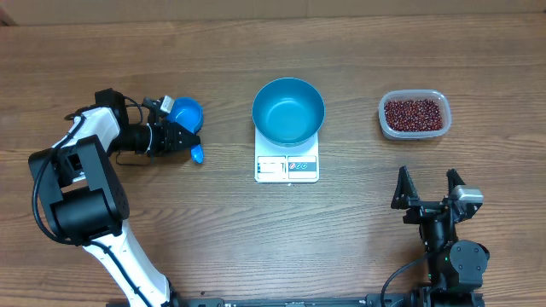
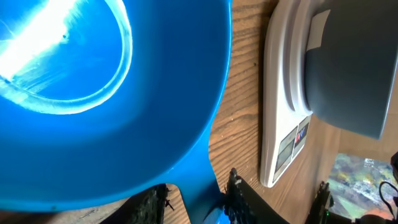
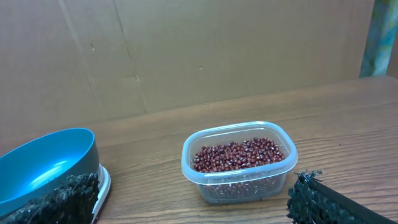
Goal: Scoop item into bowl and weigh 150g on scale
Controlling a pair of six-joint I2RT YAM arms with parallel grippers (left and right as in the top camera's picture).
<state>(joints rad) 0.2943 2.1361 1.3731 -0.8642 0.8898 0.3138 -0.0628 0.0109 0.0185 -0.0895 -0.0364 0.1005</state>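
The left gripper straddles the blue scoop's handle, but whether it clamps cannot be told. The right gripper hangs wide open. The beans lie in a clear tub on the counter, right of the bowl, which sits on the scale.

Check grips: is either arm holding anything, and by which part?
Left gripper straddles the handle of the blue scoop, right by its cup; whether it is clamped can't be told. Right gripper is open, holding nothing.
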